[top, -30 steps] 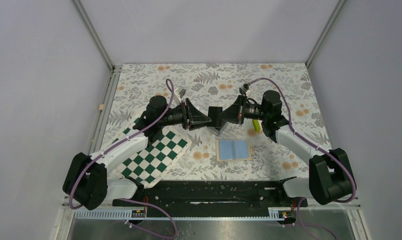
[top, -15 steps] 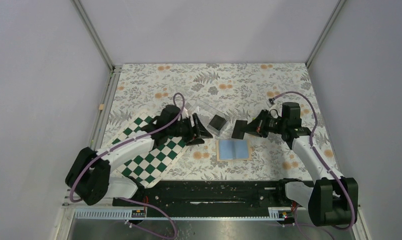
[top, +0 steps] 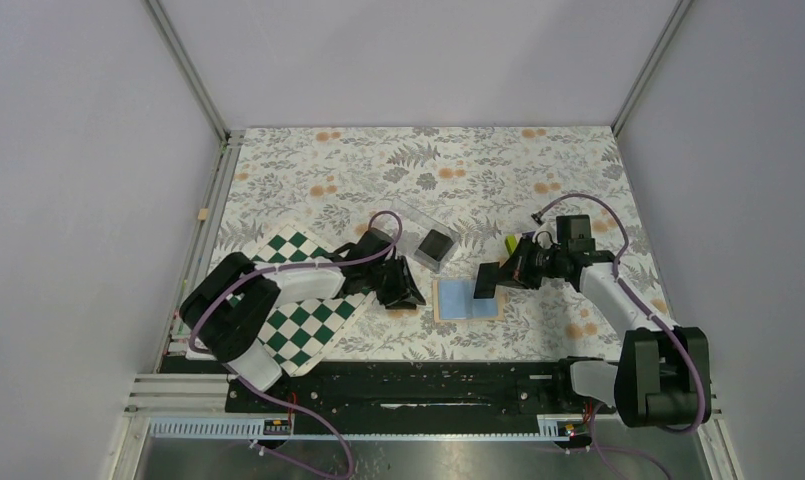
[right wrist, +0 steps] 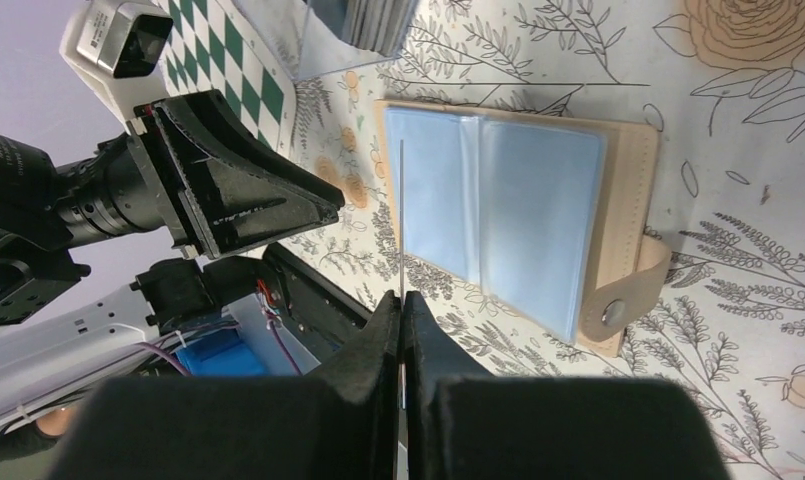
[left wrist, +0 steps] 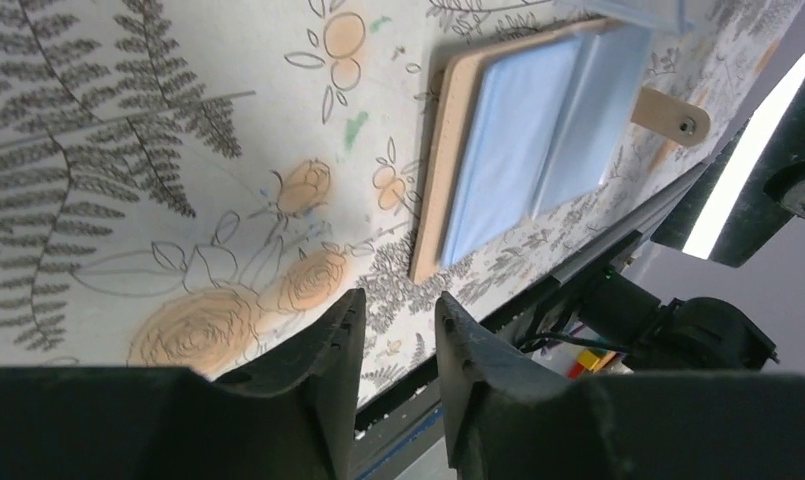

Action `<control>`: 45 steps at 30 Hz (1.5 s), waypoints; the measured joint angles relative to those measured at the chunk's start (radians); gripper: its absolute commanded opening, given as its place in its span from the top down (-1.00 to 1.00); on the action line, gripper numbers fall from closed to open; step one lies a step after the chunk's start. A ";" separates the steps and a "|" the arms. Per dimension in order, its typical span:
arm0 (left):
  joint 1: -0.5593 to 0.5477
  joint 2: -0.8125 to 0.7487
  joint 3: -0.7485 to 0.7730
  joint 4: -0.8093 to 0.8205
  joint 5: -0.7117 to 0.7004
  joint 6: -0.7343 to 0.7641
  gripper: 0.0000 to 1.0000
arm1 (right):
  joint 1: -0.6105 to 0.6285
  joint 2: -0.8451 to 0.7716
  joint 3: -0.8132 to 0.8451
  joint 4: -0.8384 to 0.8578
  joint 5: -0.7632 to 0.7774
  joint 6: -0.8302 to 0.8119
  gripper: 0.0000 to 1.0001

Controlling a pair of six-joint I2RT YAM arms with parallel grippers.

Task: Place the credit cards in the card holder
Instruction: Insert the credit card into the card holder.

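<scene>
Both arms have dropped toward the flat tan folding wallet (top: 468, 299) with light blue lining, which lies open on the floral tabletop (top: 308, 160). From above, the right tool (top: 502, 276) sits at its 1 o'clock and the left tool (top: 406, 290) at its 9 o'clock.

Left wrist: the left tool (left wrist: 398, 350) is slightly parted and empty, with the wallet (left wrist: 538, 130) unpinned.

Right wrist: the right tool (right wrist: 402, 340) clamps a thin black card (right wrist: 402, 220) edge-on over the wallet (right wrist: 528, 210). If the card misses the pocket slot, it could shove the loose wallet.

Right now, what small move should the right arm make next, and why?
Probably lower the right gripper and ease the card toward a pocket of the card holder. The holder lies open, lining up, and the gripped card points edge-on at the blue lining, not yet inside.
</scene>
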 measured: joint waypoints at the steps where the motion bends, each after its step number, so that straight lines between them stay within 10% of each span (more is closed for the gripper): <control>1: 0.000 0.011 0.002 0.006 -0.002 0.000 0.43 | 0.000 0.011 -0.002 0.005 0.000 -0.003 1.00; 45: -0.013 0.189 0.087 0.088 0.019 -0.023 0.91 | 0.108 0.339 -0.046 0.326 0.000 0.028 1.00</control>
